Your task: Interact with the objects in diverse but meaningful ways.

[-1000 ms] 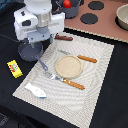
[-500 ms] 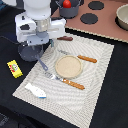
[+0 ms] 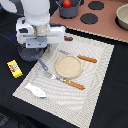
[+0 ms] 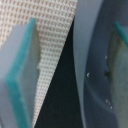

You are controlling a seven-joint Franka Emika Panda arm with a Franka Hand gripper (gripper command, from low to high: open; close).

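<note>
The saucepan (image 3: 31, 54) sits at the frame's left under our end effector (image 3: 36, 47), whose fingers (image 4: 20, 75) we see apart, straddling its rim; fish (image 3: 36, 90) lower left.

The white arm (image 3: 35, 15) reaches straight down, wrist low. The gripper (image 4: 70, 70) points downward, its fingers (image 4: 22, 75) spread apart.

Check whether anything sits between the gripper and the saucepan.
Nothing visible does. The gripper is right at the saucepan: in the wrist view the pan's wall lies between the open jaws, with only bare placemat and dark tablecloth beside it.
</note>
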